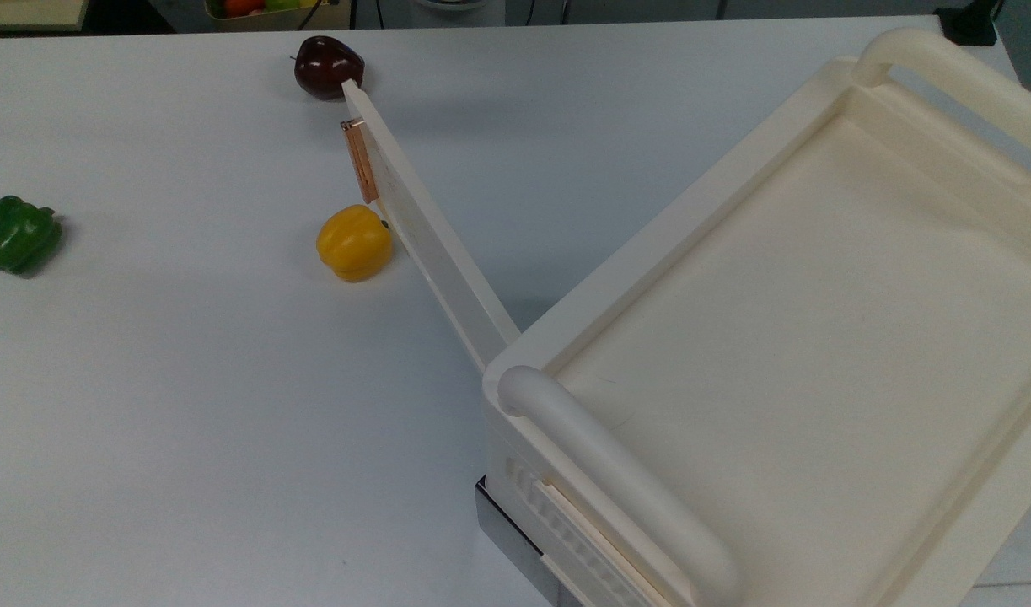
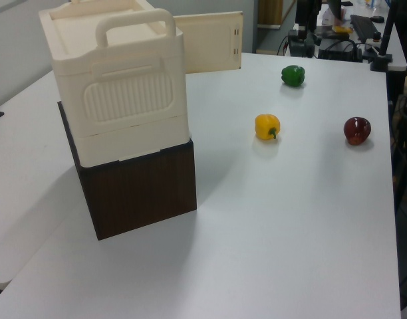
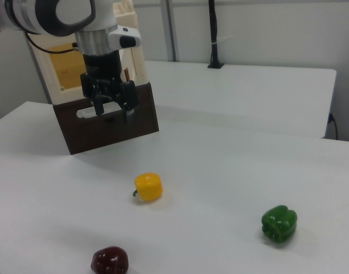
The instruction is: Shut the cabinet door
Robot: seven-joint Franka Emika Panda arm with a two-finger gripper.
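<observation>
the cabinet door (image 1: 431, 228) stood swung wide off the cabinet (image 1: 785, 337), hinged at the cabinet's near corner in the top view and running long and thin away from it toward the dark red apple (image 1: 328, 66), which sat right at the door's free edge. its copper handle (image 1: 361, 160) lay on the face turned away from the cabinet, close to that free edge, with the yellow pepper (image 1: 354, 243) just beside the same face. so the push would have to come against that outer face, near the handle, sweeping the panel back toward the cabinet's front.

in the right view my gripper (image 3: 110, 111) hung in front of the cabinet and its dark base, pointing straight down, fingers (image 3: 129, 103) apart with nothing between them, above the table. i judged the door to lie beside me rather than under me.

the green pepper (image 1: 16, 233) lay well apart from the cabinet.
</observation>
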